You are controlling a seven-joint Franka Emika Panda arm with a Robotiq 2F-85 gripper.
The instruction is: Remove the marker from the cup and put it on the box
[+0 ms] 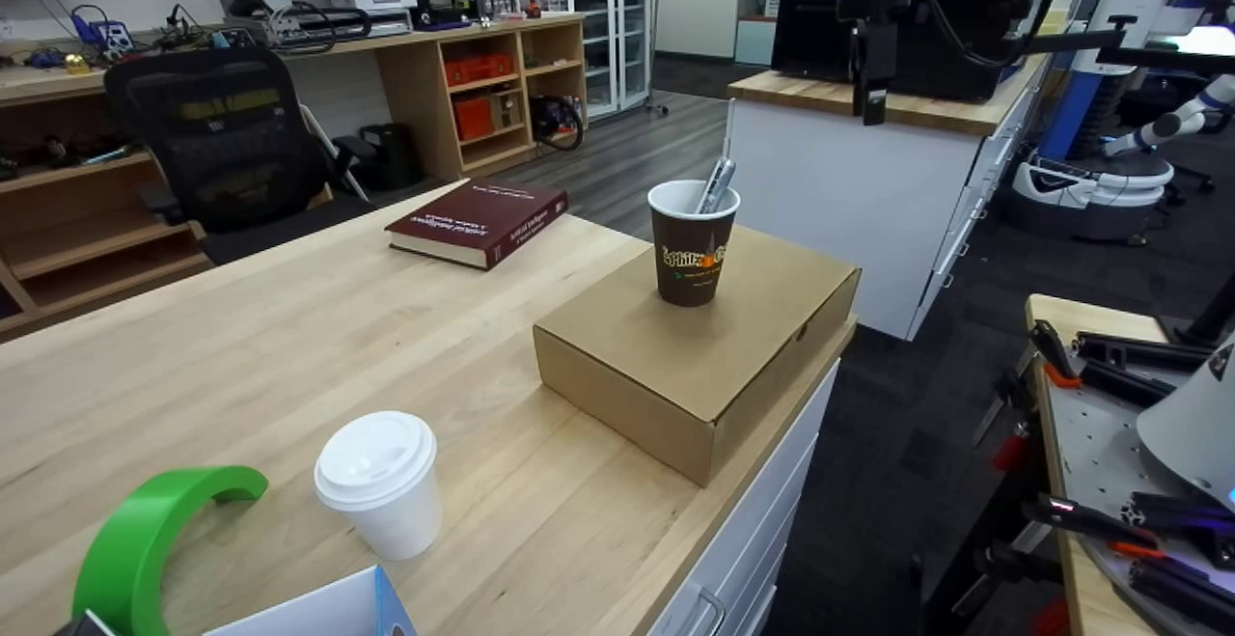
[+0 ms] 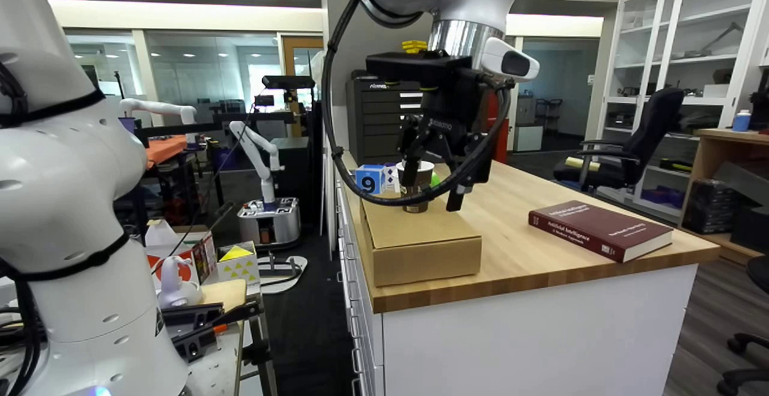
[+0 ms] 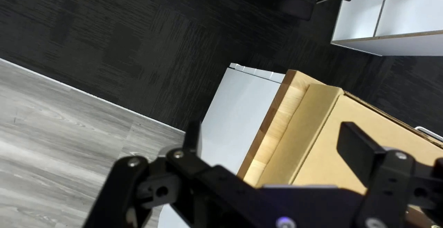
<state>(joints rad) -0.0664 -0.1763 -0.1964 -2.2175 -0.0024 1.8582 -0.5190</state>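
Gripper (image 3: 271, 134) sits nearest, across the bottom of the wrist view, fingers (image 3: 360, 152) spread wide with a clear gap, nothing held. Past them: end of the box (image 3: 386, 120), edge of the tabletop (image 3: 277, 131), floor (image 3: 114, 24). In an exterior view the marker (image 1: 716, 185) stands tilted inside the brown paper cup (image 1: 687, 264), upper end above the rim, lower part hidden. Cup is upright on top of the box, so the marker is over the box but not put on it. Wrist view shows neither cup nor marker. In an exterior view the gripper (image 2: 432, 188) partly covers the cup; marker can't be made out there. Progress, as judged: not past the approach. Nothing of removal or placing is done; grasp, lift-out, lowering and release all left. Gripper appears off toward the box's end, apart from the cup, so it probably has to shift across and line up on the marker's exposed end. Lift should clear the rim, else the cup may tip. Bare cardboard beside the cup is the likely drop spot. White lidded cup (image 1: 381, 482) and dark red book (image 1: 478, 216) are off the box; likely uninvolved.
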